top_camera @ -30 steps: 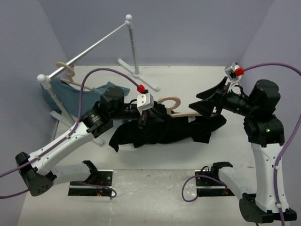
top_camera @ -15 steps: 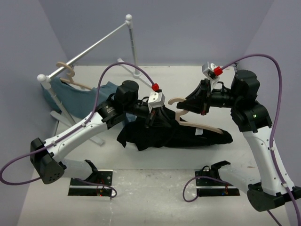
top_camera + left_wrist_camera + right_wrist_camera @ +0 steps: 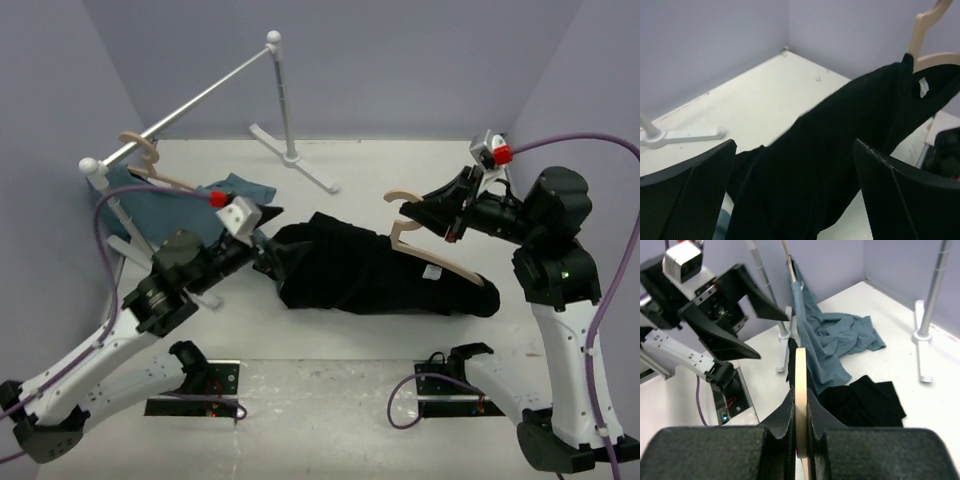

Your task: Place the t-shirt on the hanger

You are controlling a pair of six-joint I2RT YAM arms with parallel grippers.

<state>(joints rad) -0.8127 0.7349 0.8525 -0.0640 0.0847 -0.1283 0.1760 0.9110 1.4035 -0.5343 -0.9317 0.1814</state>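
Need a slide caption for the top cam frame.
Top view: right gripper shut on the hanger, black t-shirt trailing from it across the table; left gripper open beside the shirt's far end.

Overhead camera looks down on the t-shirt; left wrist camera faces it close up, right wrist camera sights along the hanger towards it.

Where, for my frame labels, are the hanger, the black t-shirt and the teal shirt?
hanger (image 3: pixel 442 263): top external view, on its sloping shoulder arm.
black t-shirt (image 3: pixel 350 272): top external view, on the middle of its body.
teal shirt (image 3: pixel 840 337): right wrist view, on its crumpled lower part.
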